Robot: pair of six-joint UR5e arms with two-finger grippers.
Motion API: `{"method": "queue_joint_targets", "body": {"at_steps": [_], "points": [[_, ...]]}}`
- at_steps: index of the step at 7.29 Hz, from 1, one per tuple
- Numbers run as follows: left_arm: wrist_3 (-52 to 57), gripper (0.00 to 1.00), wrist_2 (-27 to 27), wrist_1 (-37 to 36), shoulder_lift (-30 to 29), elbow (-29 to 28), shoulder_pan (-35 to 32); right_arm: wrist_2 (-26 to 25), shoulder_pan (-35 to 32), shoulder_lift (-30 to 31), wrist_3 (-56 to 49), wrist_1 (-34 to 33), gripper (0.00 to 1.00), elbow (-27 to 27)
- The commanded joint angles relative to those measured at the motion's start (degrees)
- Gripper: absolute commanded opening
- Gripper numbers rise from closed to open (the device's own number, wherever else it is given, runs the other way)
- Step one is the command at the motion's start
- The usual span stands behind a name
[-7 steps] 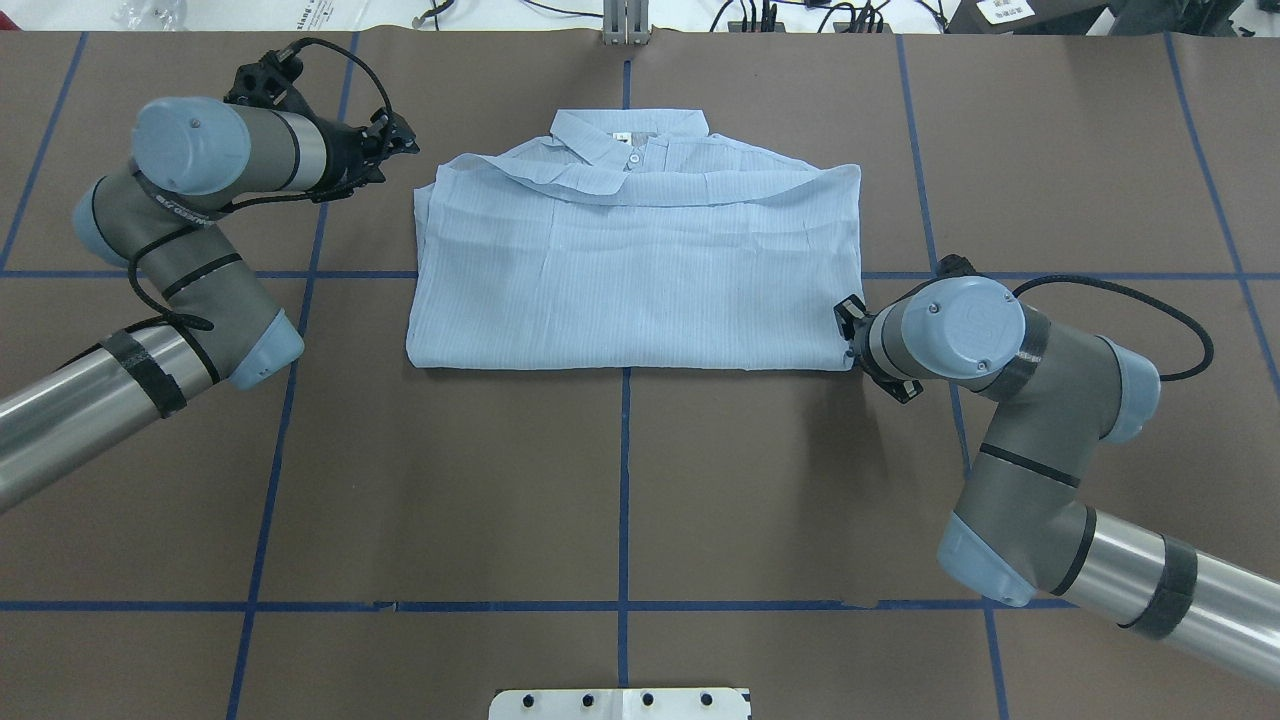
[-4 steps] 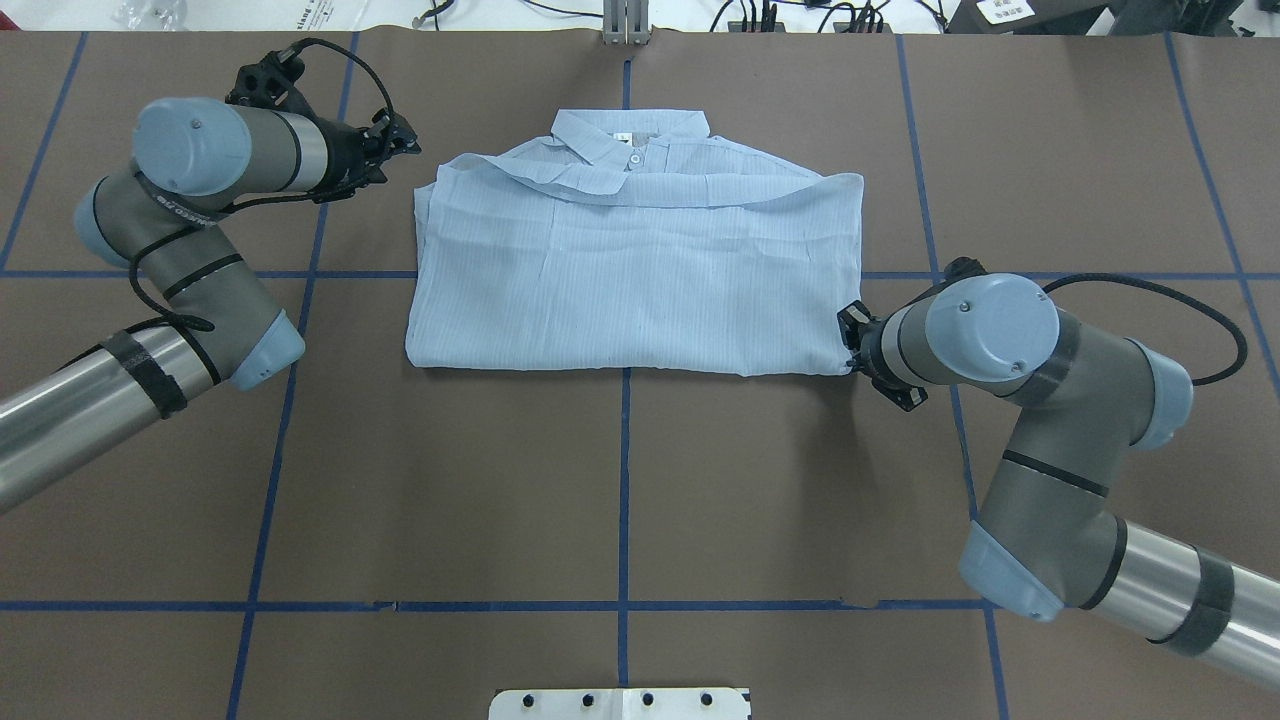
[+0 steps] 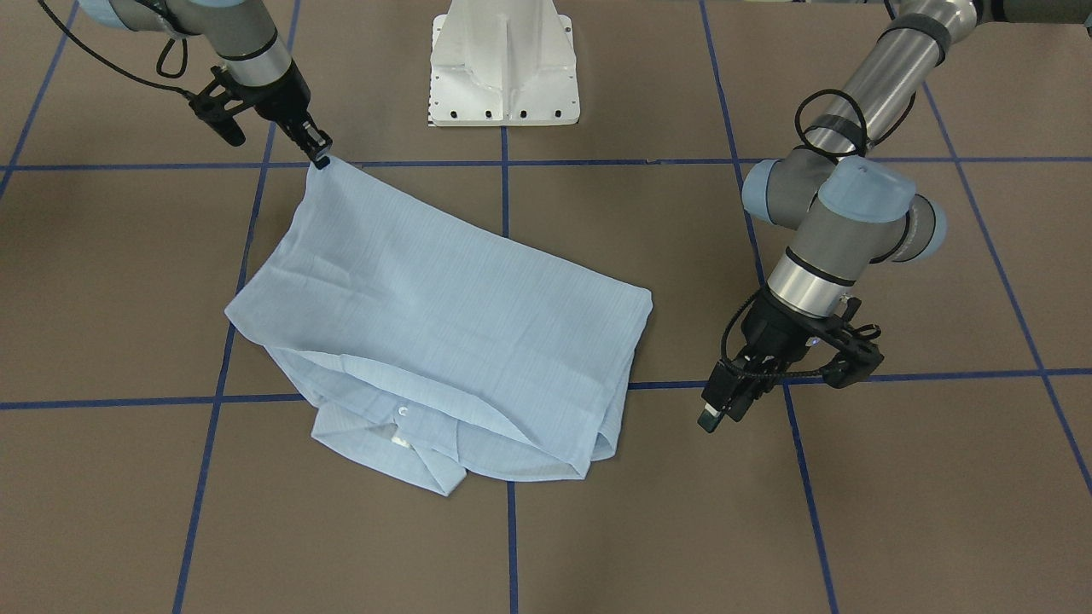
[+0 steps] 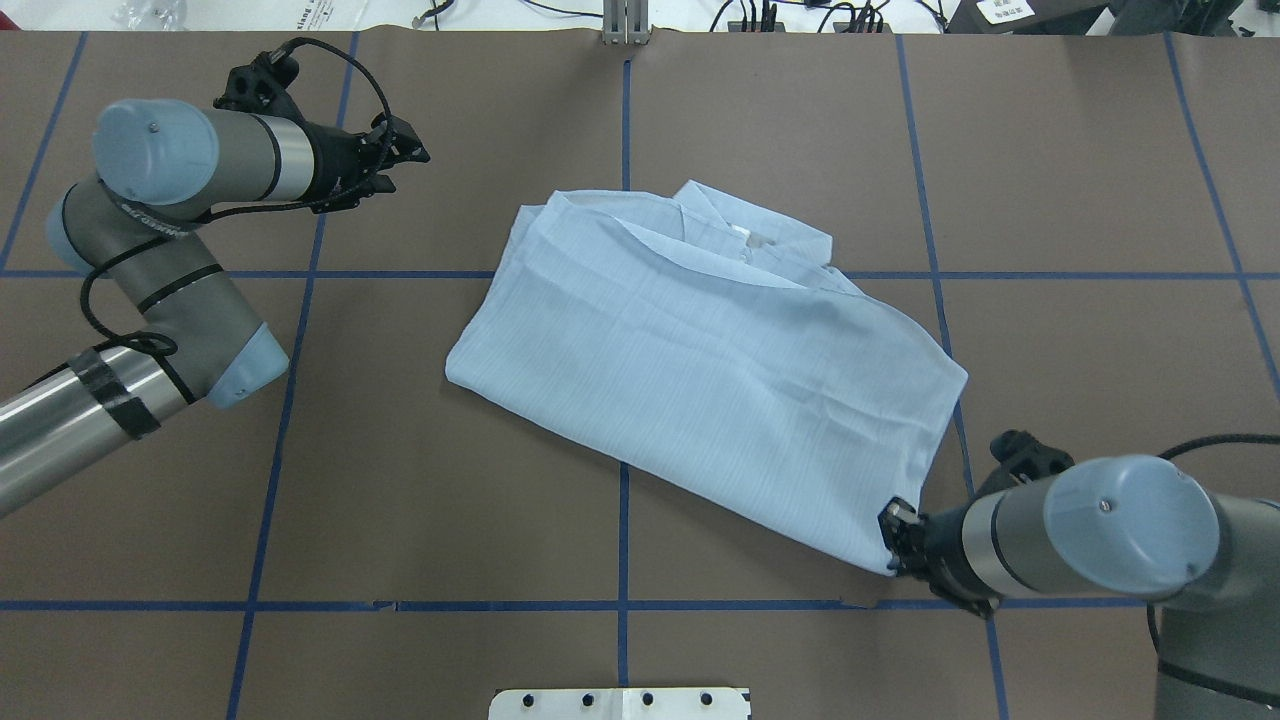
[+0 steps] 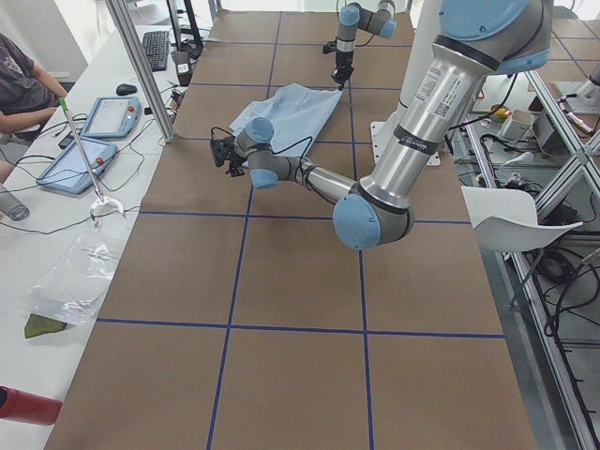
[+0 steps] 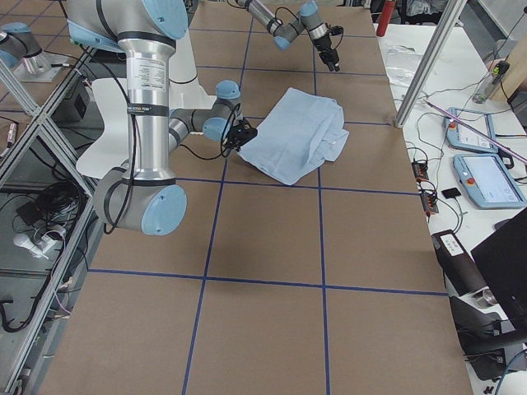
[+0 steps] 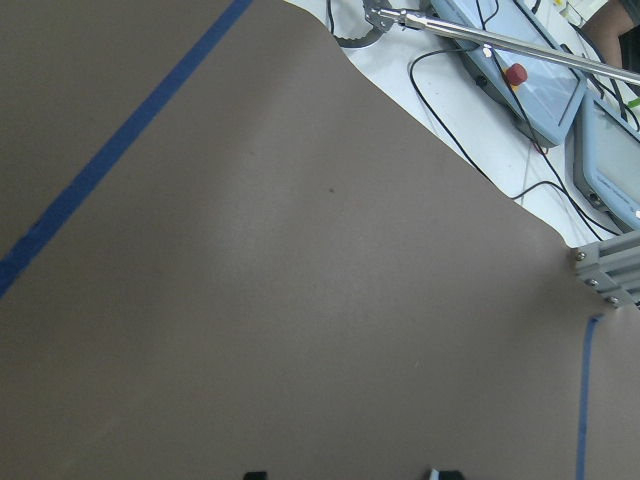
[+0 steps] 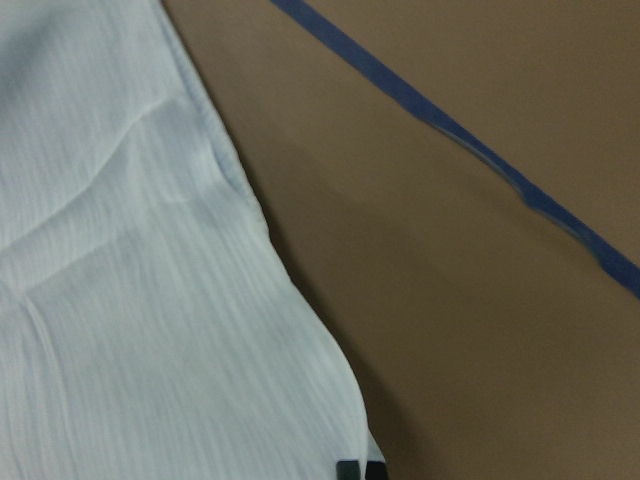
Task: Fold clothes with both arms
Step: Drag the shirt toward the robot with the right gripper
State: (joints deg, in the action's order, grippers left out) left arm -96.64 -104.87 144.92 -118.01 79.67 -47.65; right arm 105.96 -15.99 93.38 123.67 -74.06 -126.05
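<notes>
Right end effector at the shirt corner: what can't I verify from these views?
- Right end effector pinch: in the overhead view, the gripper's own body covers its contact with the corner of the thin light-blue striped shirt; the right wrist view cuts the fingertips off at its bottom edge.
- Sleeves: folded under the top layer in every view.
- Neck label print: too small.

Shirt (image 4: pixel 700 370): lay slantwise across mid-table, blocked low passes there.
Left gripper (image 4: pixel 412 155): hung apart from shirt, bare table (image 4: pixel 400 420) between.
Right gripper (image 4: pixel 893 537): clamped shirt's corner, closed that side.
Base (image 3: pixel 503 64): stood at robot's edge.
</notes>
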Motion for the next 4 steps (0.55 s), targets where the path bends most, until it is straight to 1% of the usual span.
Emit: {"method": "queue_joint_targets", "body": {"at_steps": [1,2,3,4], "points": [[-5.6,0.65,-6.0,0.0,7.5,11.9,2.3,13.1,5.2,2.8,0.4,0.0,0.00,-3.3],[-8.2,0.66,-6.1,-0.1,11.5,17.7,5.6,13.6,9.0,2.8,0.8,0.0,0.00,-3.8],[-11.9,0.70,-5.8,-0.3,12.7,20.2,9.1,13.6,11.3,2.5,2.4,0.1,0.99,-4.0],[-15.3,0.73,-5.2,-1.7,12.7,21.1,12.5,13.6,9.5,2.2,2.5,0.1,1.00,-4.2]]}}
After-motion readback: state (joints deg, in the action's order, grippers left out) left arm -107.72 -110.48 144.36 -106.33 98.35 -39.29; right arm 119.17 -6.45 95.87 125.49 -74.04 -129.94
